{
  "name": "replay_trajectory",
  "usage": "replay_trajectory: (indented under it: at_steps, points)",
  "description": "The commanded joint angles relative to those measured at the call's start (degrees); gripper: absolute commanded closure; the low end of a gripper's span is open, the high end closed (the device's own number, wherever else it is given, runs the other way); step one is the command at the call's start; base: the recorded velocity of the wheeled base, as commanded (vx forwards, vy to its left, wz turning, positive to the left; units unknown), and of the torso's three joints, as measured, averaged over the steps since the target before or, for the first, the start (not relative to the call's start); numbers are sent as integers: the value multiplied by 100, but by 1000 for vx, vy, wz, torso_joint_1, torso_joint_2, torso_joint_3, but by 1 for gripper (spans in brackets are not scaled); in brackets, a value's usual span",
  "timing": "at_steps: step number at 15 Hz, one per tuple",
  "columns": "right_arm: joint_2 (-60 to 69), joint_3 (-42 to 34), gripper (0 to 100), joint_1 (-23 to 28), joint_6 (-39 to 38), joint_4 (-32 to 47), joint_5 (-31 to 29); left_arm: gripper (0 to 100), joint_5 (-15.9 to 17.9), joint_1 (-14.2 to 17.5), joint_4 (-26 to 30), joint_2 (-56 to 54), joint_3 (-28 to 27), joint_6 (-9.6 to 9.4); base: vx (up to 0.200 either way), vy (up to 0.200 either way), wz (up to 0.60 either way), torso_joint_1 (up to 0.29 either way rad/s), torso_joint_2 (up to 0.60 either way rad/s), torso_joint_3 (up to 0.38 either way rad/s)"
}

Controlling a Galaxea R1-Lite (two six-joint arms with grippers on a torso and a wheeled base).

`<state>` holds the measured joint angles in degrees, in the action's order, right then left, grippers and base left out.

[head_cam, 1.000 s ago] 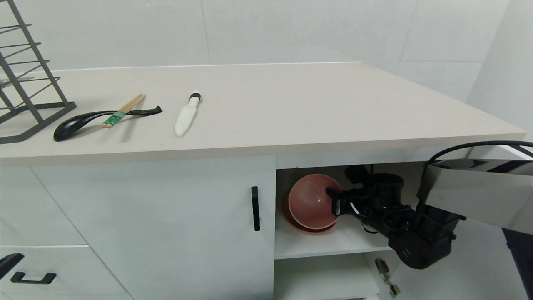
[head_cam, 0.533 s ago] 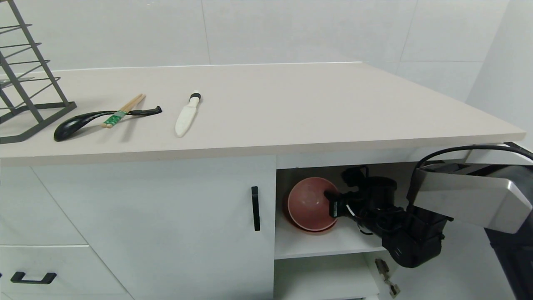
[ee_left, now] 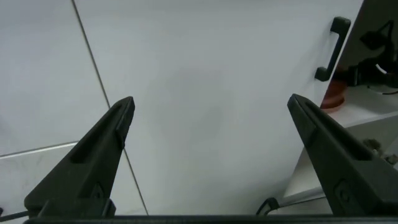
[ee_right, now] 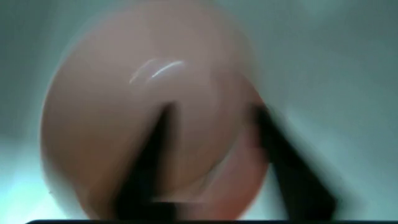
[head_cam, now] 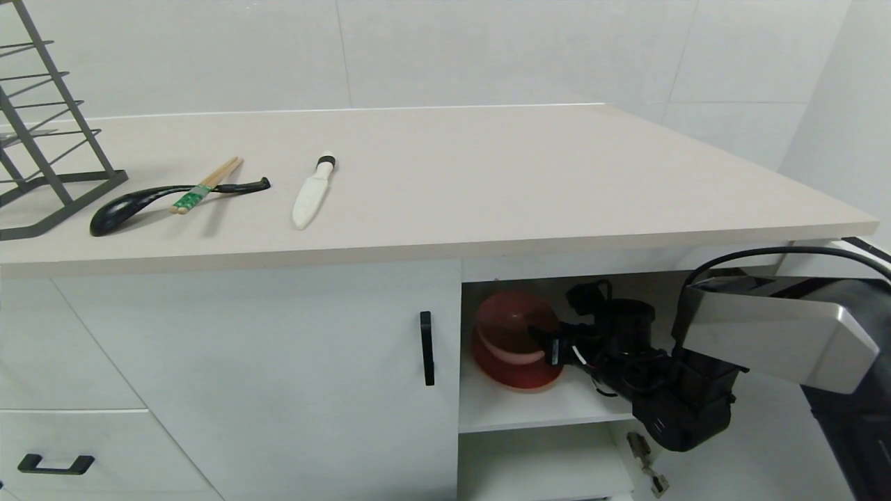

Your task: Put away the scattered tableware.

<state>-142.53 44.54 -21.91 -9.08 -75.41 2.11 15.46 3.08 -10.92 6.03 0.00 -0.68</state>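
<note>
Right gripper point(head_cam: 539, 337), head view, lower right of centre: reaches into the open cabinet bay and meets the rim of the bowl point(head_cam: 511, 313); cannot tell if it clamps or has let go
- Bowls: one, red outside and pink inside, tilted over one red dish point(head_cam: 518, 372) on the upper shelf point(head_cam: 529, 410); contact between them unclear
- Countertop point(head_cam: 487, 174), left part of frame: one black spoon point(head_cam: 122, 207), one pair of chopsticks point(head_cam: 205, 184) lying across the spoon's handle, one white knife point(head_cam: 311, 191) just right of them and apart
- Chopsticks carry a green band; any print too small to read
- One wire rack point(head_cam: 42, 139), upper left
- Handles: one on the closed door point(head_cam: 278, 362), one on the drawer at lower left

Left wrist view: left gripper point(ee_left: 210, 102) spread wide, nothing between its fingers, facing the white door; the door handle and a bit of the red dish show beyond

Right wrist view: heavy blur; the bowl's pink inside faces the camera, close up
</note>
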Motion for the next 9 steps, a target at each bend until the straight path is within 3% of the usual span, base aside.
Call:
replay_trajectory:
  at_steps: [1, 4, 5, 6, 9]
  points:
    - [15, -113, 0, -15, 29, -26, -35, 0, 1, -10, 20, 3, 0, -2, 0, 0, 0, 0, 0, 0]
    - [76, -253, 0, -138, 64, -343, -35, 0, 10, -10, 196, -23, 0, -46, 0, 0, 0, 0, 0, 0]
    - [252, -403, 0, -226, 73, -589, -35, 0, 10, -1, 372, -76, 0, -143, 0, 0, 0, 0, 0, 0]
    - [595, -754, 0, -367, 73, -756, -44, 0, 1, -1, 539, -94, 0, -275, 0, 0, 0, 0, 0, 0]
    - [1562, -1941, 0, -692, 82, -817, -281, 0, 1, -10, 626, -120, 0, -292, 0, 0, 0, 0, 0, 0]
